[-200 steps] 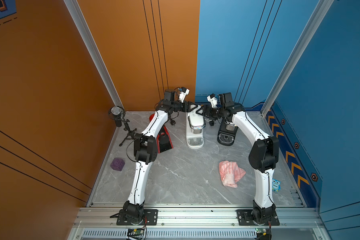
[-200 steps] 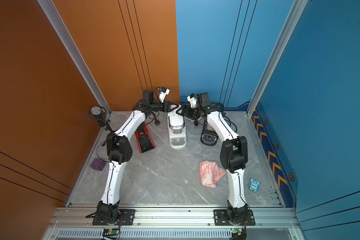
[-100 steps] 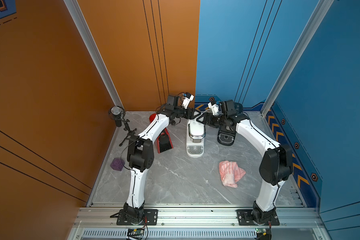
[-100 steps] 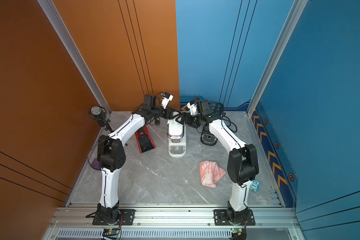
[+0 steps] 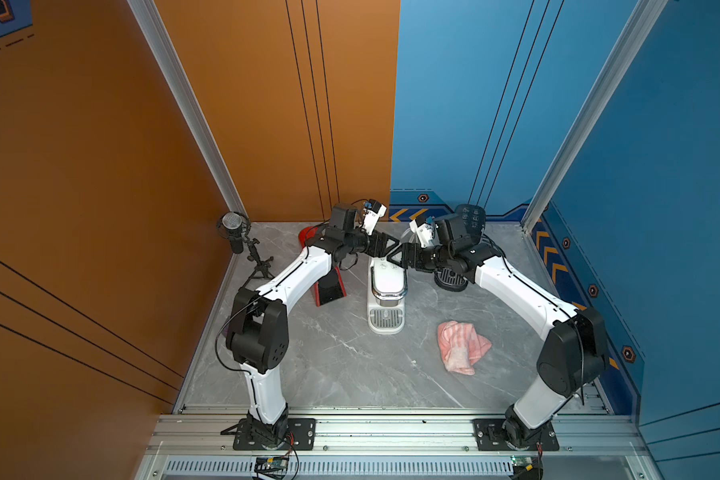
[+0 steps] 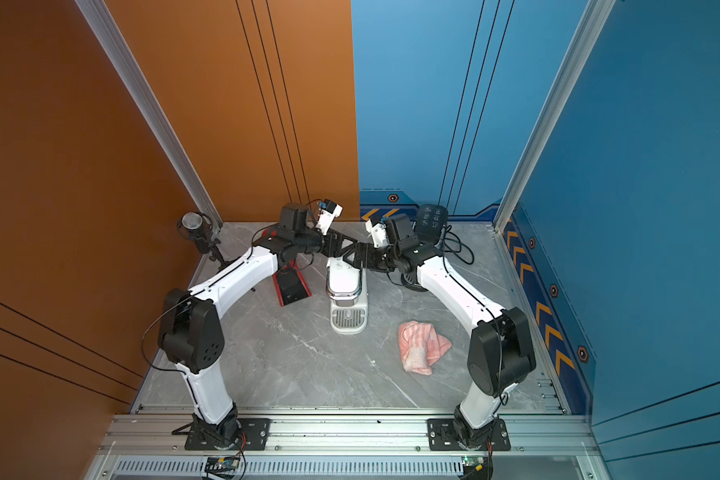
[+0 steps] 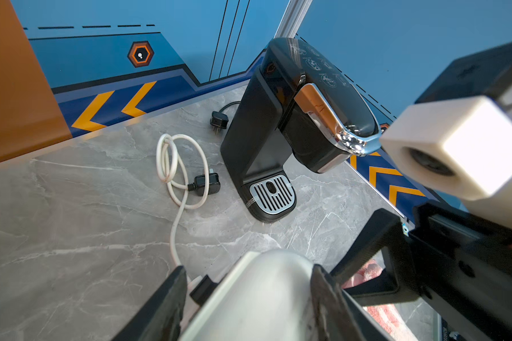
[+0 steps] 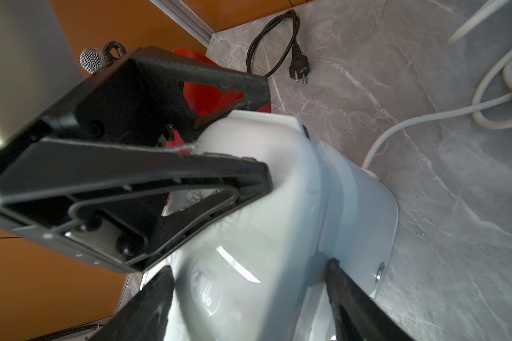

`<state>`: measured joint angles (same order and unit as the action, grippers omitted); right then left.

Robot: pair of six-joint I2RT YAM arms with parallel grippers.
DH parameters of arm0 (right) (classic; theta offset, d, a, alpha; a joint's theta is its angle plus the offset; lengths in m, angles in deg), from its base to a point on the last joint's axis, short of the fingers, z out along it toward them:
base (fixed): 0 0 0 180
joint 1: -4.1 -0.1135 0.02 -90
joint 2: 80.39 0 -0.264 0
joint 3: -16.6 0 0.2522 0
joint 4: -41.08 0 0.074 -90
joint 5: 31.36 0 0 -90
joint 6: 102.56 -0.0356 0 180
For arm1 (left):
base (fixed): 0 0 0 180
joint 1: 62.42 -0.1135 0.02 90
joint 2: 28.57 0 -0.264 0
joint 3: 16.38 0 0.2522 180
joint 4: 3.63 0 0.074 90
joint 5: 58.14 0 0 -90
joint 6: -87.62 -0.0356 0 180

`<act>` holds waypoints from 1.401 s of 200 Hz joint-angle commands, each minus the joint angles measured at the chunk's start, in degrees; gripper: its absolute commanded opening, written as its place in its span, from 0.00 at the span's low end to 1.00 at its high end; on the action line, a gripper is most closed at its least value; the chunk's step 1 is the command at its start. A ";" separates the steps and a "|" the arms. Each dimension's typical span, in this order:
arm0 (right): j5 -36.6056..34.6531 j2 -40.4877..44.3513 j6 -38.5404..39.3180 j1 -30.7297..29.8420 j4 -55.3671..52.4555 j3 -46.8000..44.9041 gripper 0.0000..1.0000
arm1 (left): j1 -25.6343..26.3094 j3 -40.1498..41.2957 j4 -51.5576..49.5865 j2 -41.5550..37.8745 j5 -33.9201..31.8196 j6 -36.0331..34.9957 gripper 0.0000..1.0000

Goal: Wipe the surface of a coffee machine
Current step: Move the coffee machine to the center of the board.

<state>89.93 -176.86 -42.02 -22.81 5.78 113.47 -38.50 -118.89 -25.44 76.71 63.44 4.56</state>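
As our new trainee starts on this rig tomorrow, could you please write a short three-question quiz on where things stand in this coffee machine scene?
1. True or false: the pink striped cloth is gripped in a pincer.
2. What do the left pincer and the right pincer both close around? A) that cloth B) the white plastic coffee machine C) nothing
3. What stands in the far left corner of the grey marble tabletop?

Key
1. False: it lies loose on the tabletop, apart from both pincers.
2. B
3. A silver-headed microphone on a small black tripod.
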 commanded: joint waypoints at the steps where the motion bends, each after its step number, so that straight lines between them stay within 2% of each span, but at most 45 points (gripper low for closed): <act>1: 1.68 -0.87 -0.88 -2.09 -3.01 -3.85 0.81 | 6.19 7.27 -8.09 -2.11 3.67 -0.14 0.66; 61: -0.62 4.84 -0.91 -3.90 -5.32 -8.04 0.81 | 9.22 16.09 -4.53 -9.59 1.17 2.46 0.66; 97: -8.43 8.54 -1.01 -6.26 -9.51 -8.07 0.83 | 10.09 18.14 -4.19 -12.10 -0.61 2.46 0.68; 120: -12.75 10.81 -1.37 -5.00 -11.80 -7.39 0.85 | 9.17 17.68 -4.25 -12.73 -2.33 3.17 0.72; 153: -15.10 13.01 -1.74 -2.29 -16.54 -4.58 0.86 | 5.96 16.93 -4.31 -13.67 -2.13 5.54 0.81; 164: -15.55 13.03 -1.97 -1.84 -17.79 -3.60 0.86 | 5.39 16.94 -4.36 -14.14 -2.39 5.63 0.85; 169: -15.50 13.03 -2.01 -1.76 -17.98 -3.49 0.87 | 5.14 16.94 -4.44 -14.34 -2.24 5.62 0.91; 198: -16.67 14.52 -2.62 -1.60 -19.01 -2.78 0.87 | 4.47 16.38 -4.79 -16.05 -3.80 5.71 1.00; 215: -19.34 16.79 -2.72 -1.38 -20.74 -2.36 0.87 | 4.00 15.13 -5.36 -18.13 -5.98 6.33 0.99; 238: -27.09 20.93 -2.84 0.23 -24.67 -3.20 0.87 | 3.75 9.46 -10.20 -20.16 -13.06 12.67 0.99; 248: -28.37 23.07 -3.76 2.25 -25.61 -5.37 0.88 | 3.64 7.68 -12.19 -21.36 -16.41 16.00 0.99; 280: -29.11 28.88 -5.41 9.12 -29.03 -15.39 0.92 | 3.95 10.59 -12.83 -28.55 -17.12 24.70 0.99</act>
<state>65.07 -150.96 -45.40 -17.52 -16.21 104.81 -34.66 -108.97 -34.77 54.28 49.75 20.90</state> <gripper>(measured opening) 0.913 0.985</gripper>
